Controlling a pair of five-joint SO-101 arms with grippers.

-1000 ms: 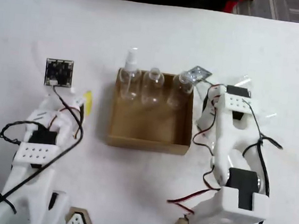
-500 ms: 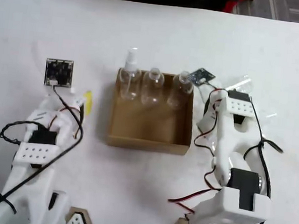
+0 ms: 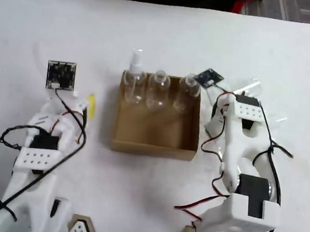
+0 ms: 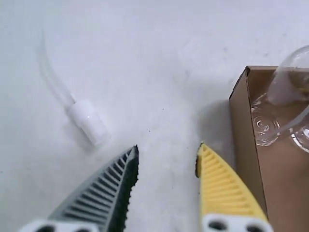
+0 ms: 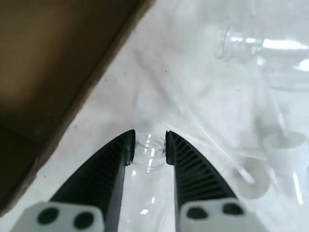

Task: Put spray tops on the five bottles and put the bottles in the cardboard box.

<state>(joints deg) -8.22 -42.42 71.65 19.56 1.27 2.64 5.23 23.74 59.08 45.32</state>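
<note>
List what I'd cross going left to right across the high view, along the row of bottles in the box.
left arm's wrist camera board → bottle with spray top → middle bottle → third bottle → right arm

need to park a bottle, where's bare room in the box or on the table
The near half of the box is bare, in front of three bottles at its far wall. The table beyond the box is bare too. Crowded: right of the box, where the right gripper clasps a bottle among loose tops.
</note>
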